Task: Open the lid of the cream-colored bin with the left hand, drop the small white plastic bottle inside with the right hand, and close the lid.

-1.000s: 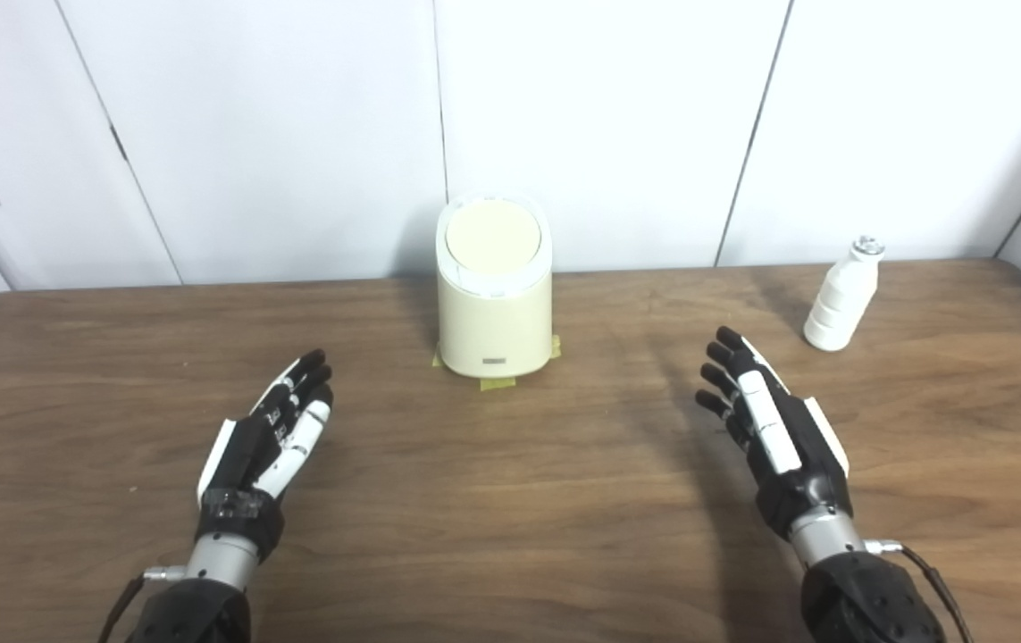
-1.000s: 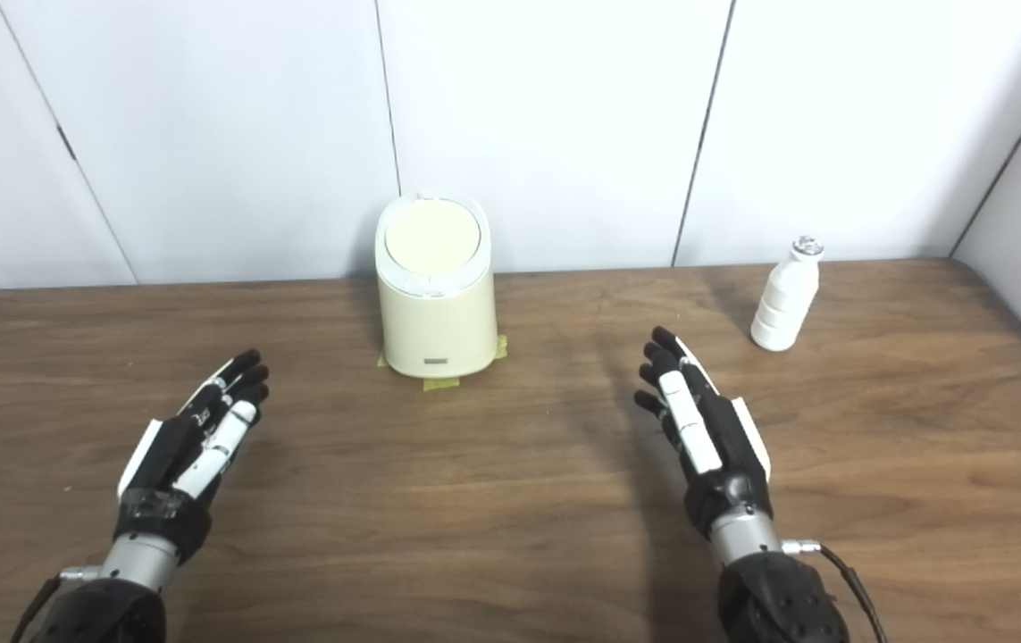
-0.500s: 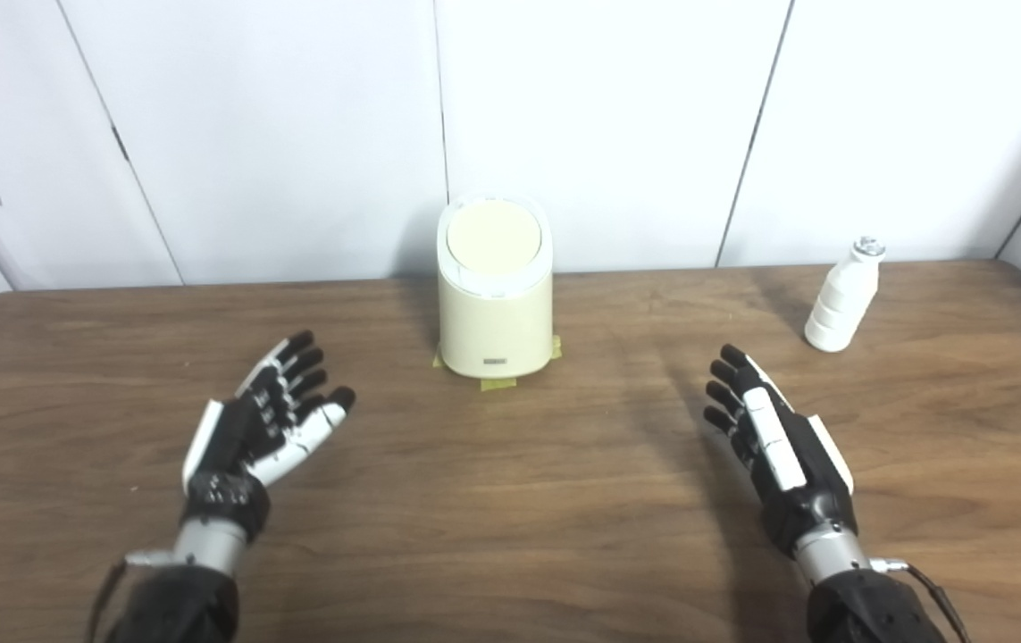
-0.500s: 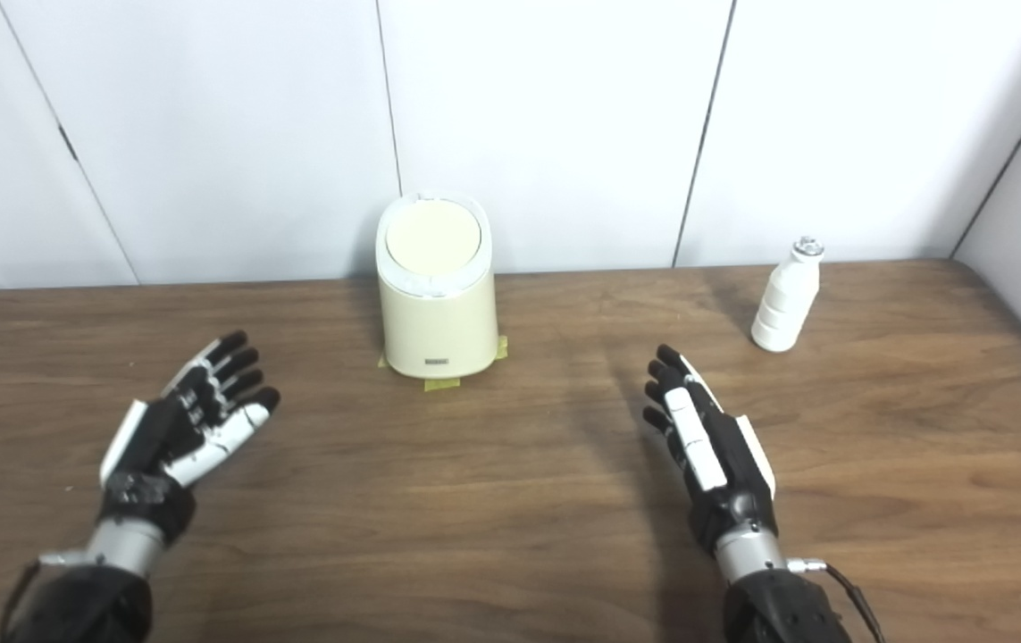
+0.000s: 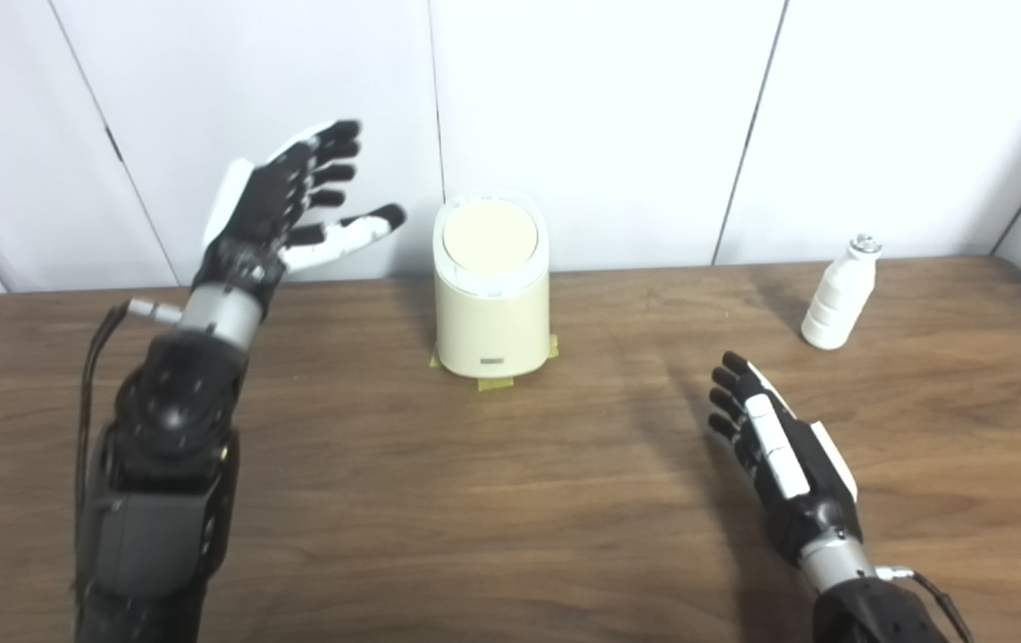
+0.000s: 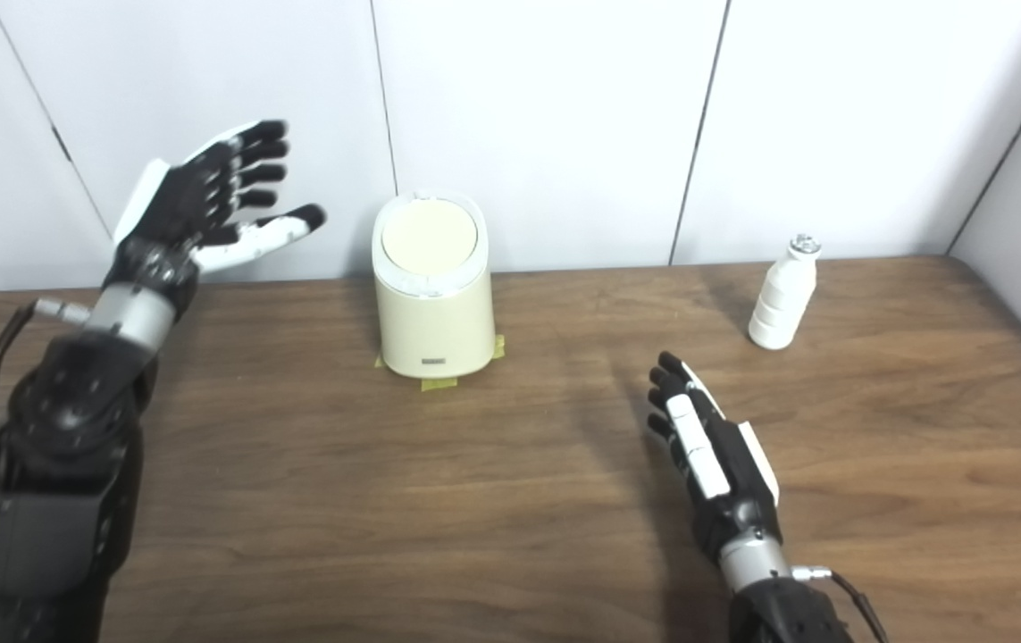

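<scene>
Bin [image 5: 492, 304] upright at 12 o'clock of table [image 5: 510, 536], lid [image 5: 489, 236] shut, tape [image 5: 497, 384] under base. Bottle [image 5: 836, 296] upright at 2 o'clock, well apart from bin. Left hand [image 5: 282, 207] raised at 10 o'clock, just beside lid, fingers spread, empty. Right hand [image 5: 778, 451] low at 4 o'clock, fingers straight, slightly apart, empty, well short of bottle.

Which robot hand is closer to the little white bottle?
The right hand. It is open low over the table, in front of the bottle and a bit to its left. The left hand is raised, open, to the left of the cream bin.
</scene>
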